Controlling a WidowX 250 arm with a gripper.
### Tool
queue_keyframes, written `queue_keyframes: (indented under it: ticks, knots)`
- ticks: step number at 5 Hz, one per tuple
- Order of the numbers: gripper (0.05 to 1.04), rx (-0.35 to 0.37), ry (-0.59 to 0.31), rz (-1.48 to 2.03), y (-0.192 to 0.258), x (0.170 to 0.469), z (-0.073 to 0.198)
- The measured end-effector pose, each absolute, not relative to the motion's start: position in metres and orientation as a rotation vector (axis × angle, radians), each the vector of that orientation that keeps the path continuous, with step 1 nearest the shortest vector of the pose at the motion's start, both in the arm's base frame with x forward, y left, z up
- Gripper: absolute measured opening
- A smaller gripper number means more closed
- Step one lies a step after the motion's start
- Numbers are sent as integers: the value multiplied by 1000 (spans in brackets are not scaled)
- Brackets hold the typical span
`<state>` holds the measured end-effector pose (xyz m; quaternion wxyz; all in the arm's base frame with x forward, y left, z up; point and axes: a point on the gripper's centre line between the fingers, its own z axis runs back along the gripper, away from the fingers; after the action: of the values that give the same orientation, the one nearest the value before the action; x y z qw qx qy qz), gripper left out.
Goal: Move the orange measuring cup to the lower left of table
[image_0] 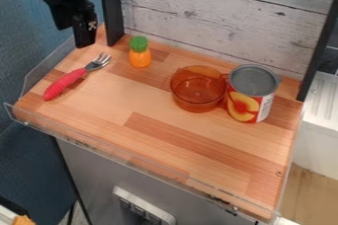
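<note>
The black gripper (82,29) hangs at the upper left, over the table's back left corner, well away from the cup; whether it is open or shut cannot be made out. An orange see-through measuring cup (198,91) stands upright right of the middle of the wooden table (142,147). Its handle points right, toward a can beside it.
The open can (252,93) with a fruit label stands close on the cup's right. A carrot-like toy (140,54) with a green top is at the back. A red-handled fork (69,80) lies at the left. Clear low guards (125,159) edge the table.
</note>
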<state>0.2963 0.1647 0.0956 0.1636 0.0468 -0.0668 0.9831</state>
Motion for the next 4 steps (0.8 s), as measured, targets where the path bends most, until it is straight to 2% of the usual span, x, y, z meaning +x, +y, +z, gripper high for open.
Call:
queue_keyframes:
  ticks: [1,2,3,4]
  knots:
    - [1000,176,-141,2817,162,295,82]
    - [1000,222,-34,2925,148,287,77]
    - [1000,236,-4,3004,129,290,73]
    - [1000,207,-20,3021,102,302,70]
